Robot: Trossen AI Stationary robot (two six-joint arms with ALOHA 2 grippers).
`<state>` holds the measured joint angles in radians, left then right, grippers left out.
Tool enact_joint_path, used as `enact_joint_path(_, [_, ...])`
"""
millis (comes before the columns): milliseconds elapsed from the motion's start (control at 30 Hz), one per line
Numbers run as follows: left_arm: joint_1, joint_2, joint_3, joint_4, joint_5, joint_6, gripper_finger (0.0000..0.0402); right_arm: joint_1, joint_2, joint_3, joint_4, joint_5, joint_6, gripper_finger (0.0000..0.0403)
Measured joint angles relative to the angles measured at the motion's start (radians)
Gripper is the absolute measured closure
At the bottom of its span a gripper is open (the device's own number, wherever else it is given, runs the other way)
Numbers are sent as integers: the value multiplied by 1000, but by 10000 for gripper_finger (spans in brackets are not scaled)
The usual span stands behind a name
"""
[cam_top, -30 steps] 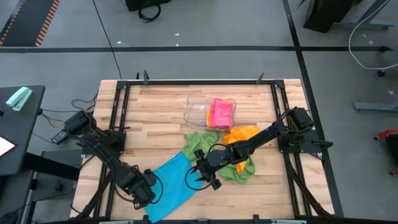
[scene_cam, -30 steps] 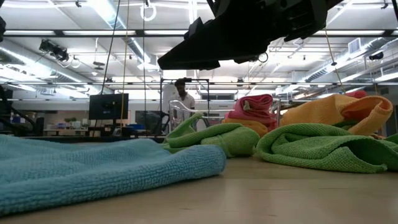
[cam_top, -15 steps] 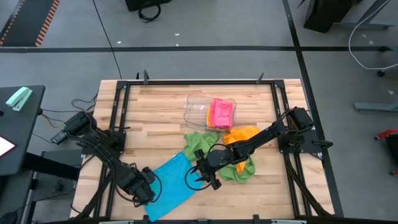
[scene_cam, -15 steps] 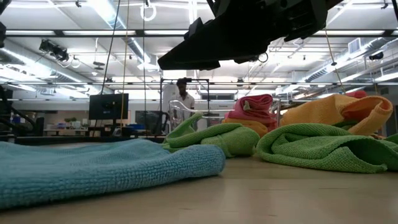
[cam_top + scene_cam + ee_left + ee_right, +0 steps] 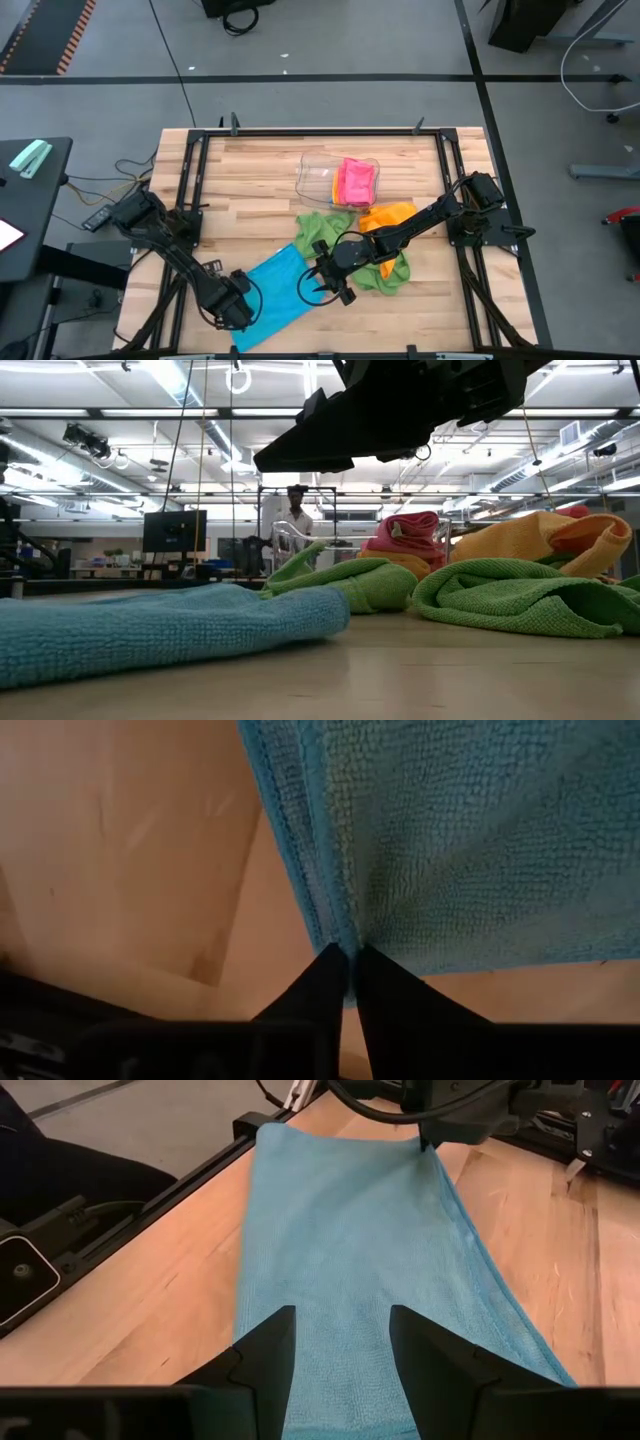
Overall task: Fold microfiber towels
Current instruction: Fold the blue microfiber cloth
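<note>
At the lower left of the bench point(image 5: 250, 170), the soft, limp blue towel point(image 5: 275, 290) is pinched at its corner by the left claw point(image 5: 236, 313), while the right claw point(image 5: 328, 287) hovers open over its opposite edge, the best hold.

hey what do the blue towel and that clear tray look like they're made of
Blue towel: soft looped microfiber-like cloth, matte; fine nubby pile shows in the left wrist view. Clear tray: probably thin glossy plastic; the wood shows through its walls.

A clear plastic tray point(image 5: 318, 178) sits on the wooden table point(image 5: 250, 170).
</note>
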<state>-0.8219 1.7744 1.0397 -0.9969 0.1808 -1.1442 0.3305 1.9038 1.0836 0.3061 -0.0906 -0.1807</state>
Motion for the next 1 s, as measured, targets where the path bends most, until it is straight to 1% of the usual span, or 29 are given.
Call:
enact_joint_path(100, [0,0,0,-5,-21,-21,365,0,0,0,-1,0,9,231])
enact_joint_path(167, [0,0,0,-12,-25,-22,350,0,0,0,-3,0,13,231])
enact_joint_path(267, [1,0,2,-50,-22,-22,313,0,0,0,-4,0,18,231])
enact_joint_path(333, [1,0,18,-97,1,-21,286,0,0,0,-4,0,20,231])
enact_joint_path(433, [1,0,64,-175,15,-12,250,0,0,0,-1,0,20,231])
enact_joint_path(500, [1,0,107,-180,12,15,232,0,0,0,0,0,16,231])
enact_joint_path(533, [0,0,130,-172,-5,37,226,0,0,0,0,1,8,231])
enact_joint_path(600, [-1,-2,162,-170,-69,65,219,-6,0,0,1,13,-2,231])
enact_joint_path(667, [-7,-2,164,-178,-122,65,218,-13,0,0,2,15,2,231])
enact_joint_path(733, [-17,-2,164,-209,-143,64,220,-15,0,0,3,15,10,231])
enact_joint_path(833, [-21,-2,164,-231,-141,46,224,-12,0,0,4,14,12,231])
enact_joint_path(900, [-17,-2,164,-188,-141,26,223,-10,0,0,12,10,12,231])
enact_joint_path(1000, [-16,-5,164,-48,-145,64,218,-11,16,1,63,3,12,231])
